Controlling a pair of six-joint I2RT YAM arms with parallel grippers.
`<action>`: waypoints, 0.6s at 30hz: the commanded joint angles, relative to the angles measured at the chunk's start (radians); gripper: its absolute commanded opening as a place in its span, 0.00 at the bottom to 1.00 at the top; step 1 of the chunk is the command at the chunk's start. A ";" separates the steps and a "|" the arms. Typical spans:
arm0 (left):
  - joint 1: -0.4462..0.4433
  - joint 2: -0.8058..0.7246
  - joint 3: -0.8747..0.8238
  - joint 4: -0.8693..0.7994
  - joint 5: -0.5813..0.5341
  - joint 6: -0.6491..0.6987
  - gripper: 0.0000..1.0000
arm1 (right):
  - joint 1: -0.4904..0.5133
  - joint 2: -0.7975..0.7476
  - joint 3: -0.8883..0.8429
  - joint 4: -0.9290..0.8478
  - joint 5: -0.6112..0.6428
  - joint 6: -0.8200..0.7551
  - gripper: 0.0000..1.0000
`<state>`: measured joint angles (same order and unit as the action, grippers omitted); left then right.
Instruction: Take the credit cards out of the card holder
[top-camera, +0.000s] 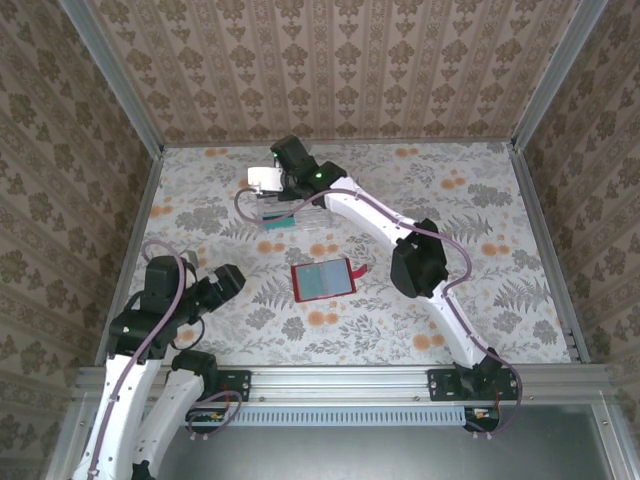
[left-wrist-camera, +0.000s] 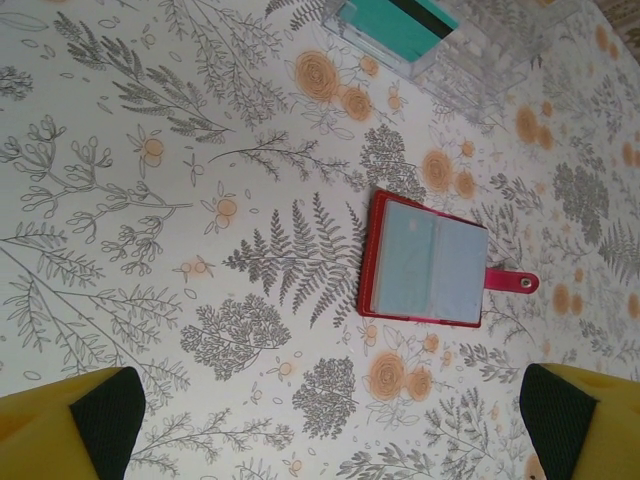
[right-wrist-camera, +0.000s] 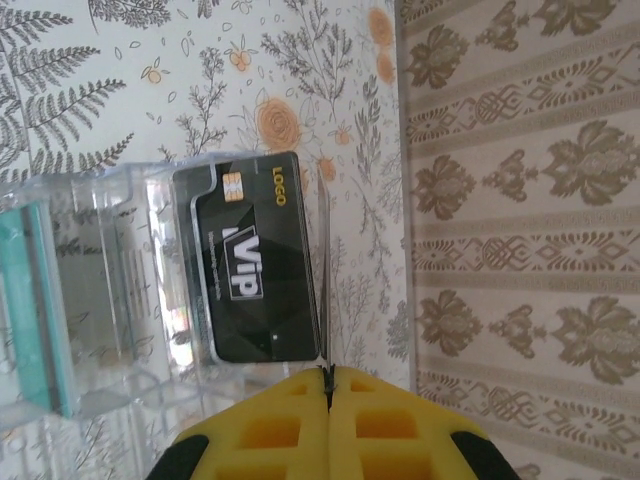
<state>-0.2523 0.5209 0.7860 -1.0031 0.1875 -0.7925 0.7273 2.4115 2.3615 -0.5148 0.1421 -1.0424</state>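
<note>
Left gripper (left-wrist-camera: 330, 425) wide apart, tips cropped. Right gripper (right-wrist-camera: 328, 385) pinched together over clear box (right-wrist-camera: 110, 210) with black card (right-wrist-camera: 255, 270); thin edge-on line at its tips, unidentifiable. Card holder (left-wrist-camera: 425, 260) lies open.

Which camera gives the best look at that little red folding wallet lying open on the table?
The left wrist view: the red leather-like folding wallet lies open, large and unobstructed, pale blue inside, tab out sideways. The top external view shows the same wallet small, from afar.
</note>
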 joint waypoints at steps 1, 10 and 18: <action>0.011 -0.018 0.011 -0.029 -0.023 0.004 1.00 | 0.012 0.033 0.038 0.020 0.040 -0.045 0.00; 0.015 -0.018 -0.008 -0.017 -0.024 0.003 1.00 | 0.015 0.050 0.013 0.010 0.025 -0.033 0.00; 0.019 -0.018 -0.014 -0.012 -0.024 0.007 1.00 | 0.014 0.070 0.001 0.001 0.025 -0.020 0.00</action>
<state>-0.2413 0.5148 0.7803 -1.0107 0.1776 -0.7925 0.7406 2.4607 2.3611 -0.5117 0.1543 -1.0706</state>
